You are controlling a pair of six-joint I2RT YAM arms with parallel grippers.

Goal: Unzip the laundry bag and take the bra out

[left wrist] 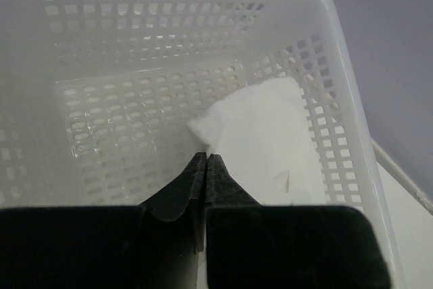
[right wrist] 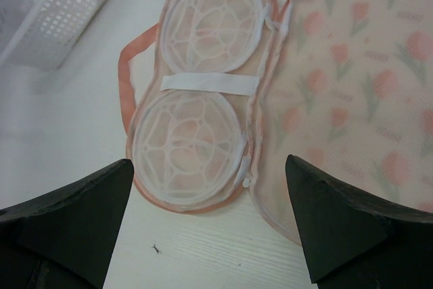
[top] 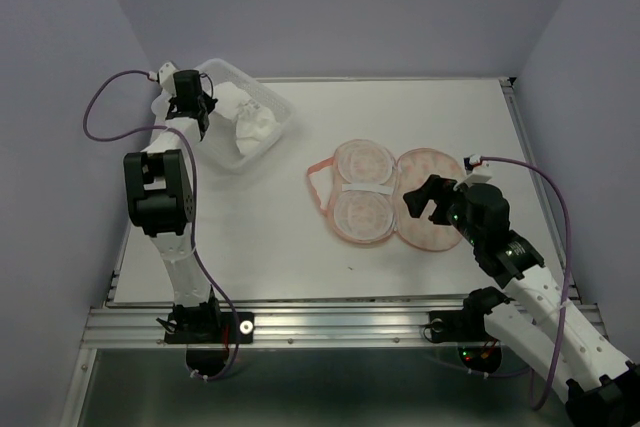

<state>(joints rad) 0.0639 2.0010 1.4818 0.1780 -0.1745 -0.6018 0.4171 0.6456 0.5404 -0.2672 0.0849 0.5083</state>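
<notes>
Jaws on the left gripper (left wrist: 205, 160) are sitting pressed tight together, and as far as I can see a bit of the bra is caught between them. The right gripper (right wrist: 208, 164) is hanging with its jaws spread wide and nothing in them. Taking the laundry bag (top: 362, 215) as my reference: it's lying flat in the middle of the table (top: 250, 247), splayed fully open like a clamshell, printed lid flopped to the right and the white mesh cups facing up on the left, with the thin pink loop (top: 318, 187) sticking out on its left edge. So the unzipping part is looking done to me. The right gripper is hovering above the bag's printed lid, not touching it from what I can tell. The left gripper is sitting well off to the back-left of the bag, over a white perforated basket (top: 285, 112). The bra (top: 252, 125) is lying crumpled inside that basket, with one corner of it between the left fingertips. I'm not seeing any fabric left in the bag, only its own mesh frame and a white strap across the waist. My read is that the job is basically wrapping up, with maybe just letting go of the bra and the arms pulling away left to go.
</notes>
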